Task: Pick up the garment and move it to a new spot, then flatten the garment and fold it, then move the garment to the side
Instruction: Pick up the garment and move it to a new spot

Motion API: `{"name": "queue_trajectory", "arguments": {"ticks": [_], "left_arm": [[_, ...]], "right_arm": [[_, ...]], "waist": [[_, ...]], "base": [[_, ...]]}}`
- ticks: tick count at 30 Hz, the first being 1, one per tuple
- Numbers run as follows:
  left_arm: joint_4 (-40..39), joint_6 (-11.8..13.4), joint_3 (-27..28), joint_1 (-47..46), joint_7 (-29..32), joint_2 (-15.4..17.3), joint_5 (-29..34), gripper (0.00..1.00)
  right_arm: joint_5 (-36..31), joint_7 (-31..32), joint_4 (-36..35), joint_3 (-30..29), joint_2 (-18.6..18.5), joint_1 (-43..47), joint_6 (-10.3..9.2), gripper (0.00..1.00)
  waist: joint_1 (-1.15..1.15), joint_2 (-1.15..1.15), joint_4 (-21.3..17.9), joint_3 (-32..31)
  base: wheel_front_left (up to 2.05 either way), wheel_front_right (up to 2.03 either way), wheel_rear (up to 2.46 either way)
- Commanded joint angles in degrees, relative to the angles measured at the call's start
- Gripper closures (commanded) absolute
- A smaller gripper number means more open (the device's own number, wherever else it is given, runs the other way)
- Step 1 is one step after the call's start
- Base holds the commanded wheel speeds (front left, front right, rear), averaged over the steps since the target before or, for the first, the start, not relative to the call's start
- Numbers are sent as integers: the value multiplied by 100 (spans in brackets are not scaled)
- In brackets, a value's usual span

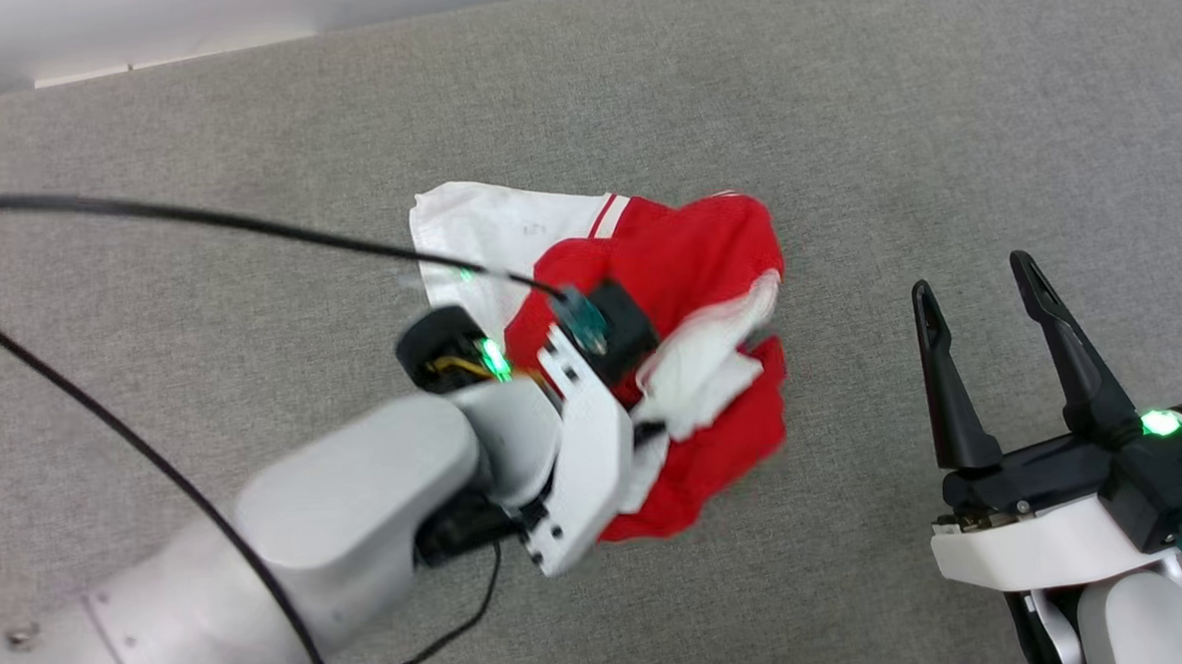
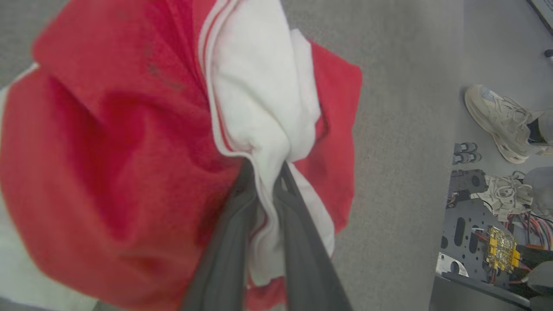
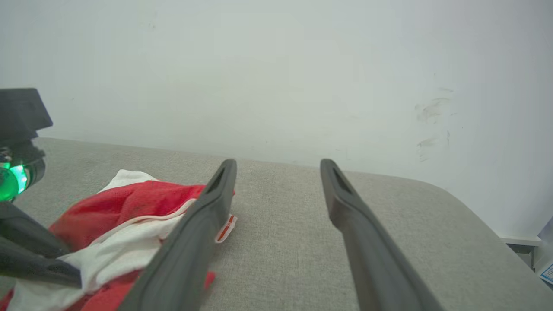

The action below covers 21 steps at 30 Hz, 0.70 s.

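Crumpled red jersey shirt with white short sleeves and red-white striped trim (image 1: pixel 693 258) sits bunched in a heap near the middle of the grey woven-fabric surface (image 1: pixel 891 109). One white sleeve is spread flat at the heap's far-left side.

Our left gripper (image 2: pixel 264 170) is over the heap, wrist angled down. Its two dark fingers are nearly together, pinching a fold of white sleeve with striped edge at the tips. Red cloth bulges on one side of the fingers, white on top. The cloth edges are blurred in the head view, so we can't tell whether any of it is clear of the surface.

Our right gripper (image 1: pixel 973 280) is to the right of the heap and apart from it. Its fingers are spread wide with nothing between them, pointing toward the plain white wall (image 3: pixel 259 65).

A thin black cable (image 1: pixel 197 221) crosses above the surface to the left wrist.

Left wrist view, past the surface edge: a person's pale lace-up sneaker (image 2: pixel 501 123) on the grey floor, next to a dark perforated base plate with wiring (image 2: pixel 471 224).
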Motion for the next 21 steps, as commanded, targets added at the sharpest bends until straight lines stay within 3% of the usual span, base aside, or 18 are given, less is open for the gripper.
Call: {"name": "queue_trajectory", "arguments": {"ticks": [1,8,9,10,11,17,21], "left_arm": [[79,1,-31,80,-43,-75,76,100],[470,0,-170,621,-136,-662,319,100],[528,0,-168,614,-219,-701,370,93],[588,0,-170,561,-349,-739,469,38],[646,1,-160,485,-514,-788,579,0],[772,83,30,306,-1613,-1047,994,0],[593,462,353,362,-2349,-1047,1181,0]], "right_arm": [[-2,-12,24,8,17,-43,-4,0],[4,-12,118,-7,17,-29,-4,0],[-2,-12,138,-10,17,-14,-4,0],[-12,-12,159,-14,17,3,-4,0],[-21,-12,179,-20,17,23,-4,0],[-41,-12,262,-56,17,186,-3,0],[-59,-12,296,-92,17,297,-4,0]], "waist": [[1,0,0,12],[1,0,17,-31],[1,0,25,-58],[1,0,35,-95],[1,0,46,-139],[1,0,136,-475],[1,0,226,-659]], "base": [[0,0,0],[0,0,0],[0,0,0],[0,0,0],[0,0,0],[0,0,0],[0,0,0]]}}
